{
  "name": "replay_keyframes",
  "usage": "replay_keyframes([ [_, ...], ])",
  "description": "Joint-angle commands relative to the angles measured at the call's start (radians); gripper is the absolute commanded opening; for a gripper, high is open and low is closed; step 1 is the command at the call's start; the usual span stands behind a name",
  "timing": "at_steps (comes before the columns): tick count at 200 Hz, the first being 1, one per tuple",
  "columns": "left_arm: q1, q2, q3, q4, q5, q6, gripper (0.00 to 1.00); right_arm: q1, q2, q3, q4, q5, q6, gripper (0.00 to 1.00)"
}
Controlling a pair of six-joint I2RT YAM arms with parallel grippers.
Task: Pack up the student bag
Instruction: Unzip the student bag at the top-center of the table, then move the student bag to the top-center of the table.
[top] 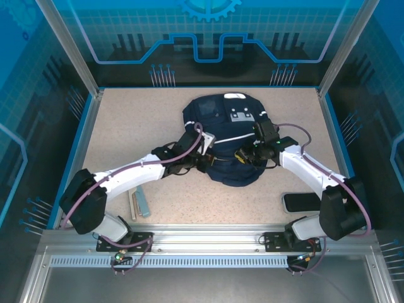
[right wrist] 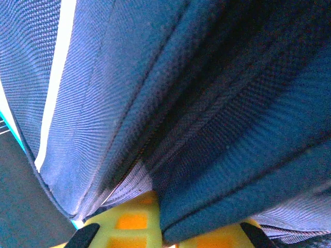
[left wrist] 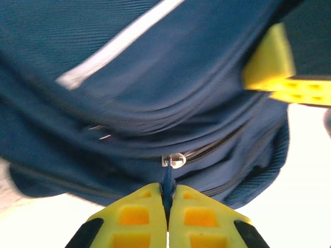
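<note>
even overhead light, sharp top view; left wrist view blurred, overexposed in places; right fairly sharp.

Top camera: above and behind my bases, facing down on the table (top: 126, 126). Left wrist camera: past my left gripper (left wrist: 167, 196), close on the student bag (left wrist: 155, 77). Right wrist camera: past my right gripper (right wrist: 163, 232), even closer. All share the bag.

Tips of right claw (right wrist: 162, 233) behind a fold of student bag (right wrist: 217, 113)
</note>
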Motion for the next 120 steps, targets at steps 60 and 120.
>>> replay_keyframes([
  [60,0.130,0.029,-0.008,0.080,-0.238,0.007,0.00,0.005,0.064,0.076,-0.032,0.035,-0.131,0.02],
  [120,0.242,0.167,0.088,0.119,-0.294,-0.018,0.00,0.060,0.256,0.222,-0.006,-0.030,-0.230,0.00],
])
